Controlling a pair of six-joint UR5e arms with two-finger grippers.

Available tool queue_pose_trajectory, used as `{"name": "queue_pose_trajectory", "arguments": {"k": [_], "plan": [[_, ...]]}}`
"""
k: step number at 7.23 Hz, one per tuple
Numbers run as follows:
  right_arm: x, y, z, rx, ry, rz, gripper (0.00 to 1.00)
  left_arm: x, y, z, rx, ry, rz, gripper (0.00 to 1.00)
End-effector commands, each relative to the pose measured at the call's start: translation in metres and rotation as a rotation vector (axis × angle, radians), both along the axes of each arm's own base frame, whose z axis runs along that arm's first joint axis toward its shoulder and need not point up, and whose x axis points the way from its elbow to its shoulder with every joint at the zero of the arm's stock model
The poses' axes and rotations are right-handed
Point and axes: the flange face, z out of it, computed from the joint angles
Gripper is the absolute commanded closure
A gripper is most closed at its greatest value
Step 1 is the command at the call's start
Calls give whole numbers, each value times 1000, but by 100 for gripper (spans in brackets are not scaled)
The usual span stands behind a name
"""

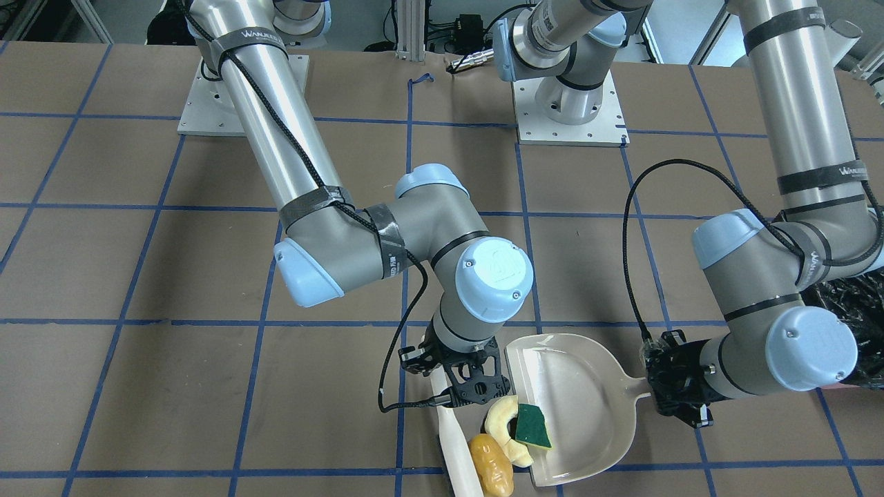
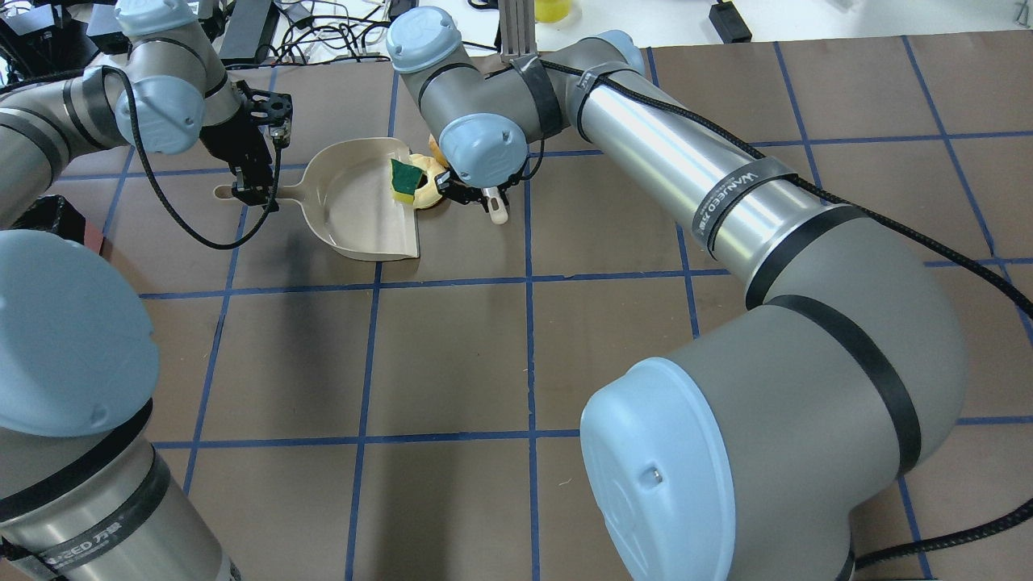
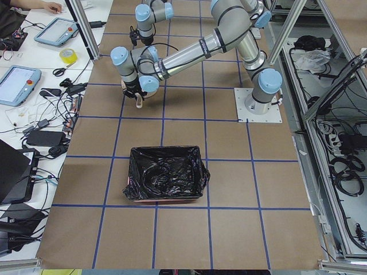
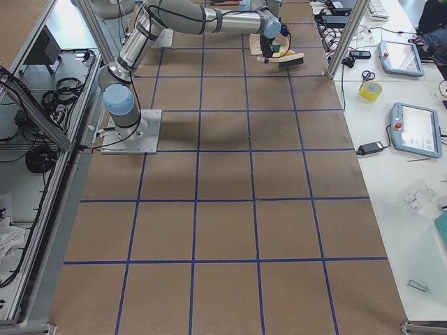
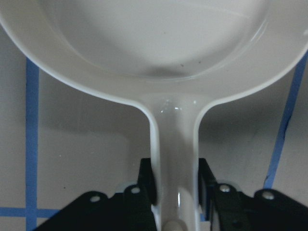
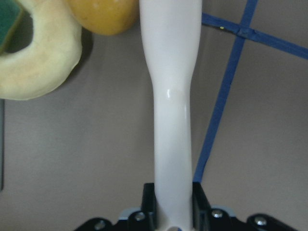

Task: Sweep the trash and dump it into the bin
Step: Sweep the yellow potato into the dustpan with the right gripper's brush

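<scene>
My left gripper (image 1: 673,397) is shut on the handle of the flat beige dustpan (image 1: 580,407), which lies on the table; the wrist view shows the handle (image 5: 174,144) between the fingers. My right gripper (image 1: 459,383) is shut on a white sweeper (image 1: 459,449), which stands against the trash at the pan's open edge. The green-and-yellow sponge piece (image 1: 533,426) rests on the pan's lip. The cream crescent (image 1: 503,424) touches the lip. The yellow-orange lump (image 1: 492,464) lies on the table between sweeper and pan. The pink bin with its black bag (image 3: 166,180) stands to the left of the left arm.
The brown table has a blue tape grid (image 2: 529,278). The arm bases (image 1: 570,114) stand at the robot's side. The bin's black bag (image 1: 849,310) shows under the left arm's elbow. Tablets, tape and cables (image 3: 66,56) lie on the bench beyond the table's edge.
</scene>
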Motion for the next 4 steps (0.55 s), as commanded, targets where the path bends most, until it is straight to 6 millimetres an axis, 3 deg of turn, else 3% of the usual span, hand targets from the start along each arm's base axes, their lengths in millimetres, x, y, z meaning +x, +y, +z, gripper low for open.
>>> {"name": "queue_pose_trajectory", "arguments": {"k": [1,4], "plan": [[25,12,4,-2,-113,-173,100,0,0,0,0,2,0,100],[82,46,16,-9,-262,-348,100,-1,0,2,-5,2,3,100]]}}
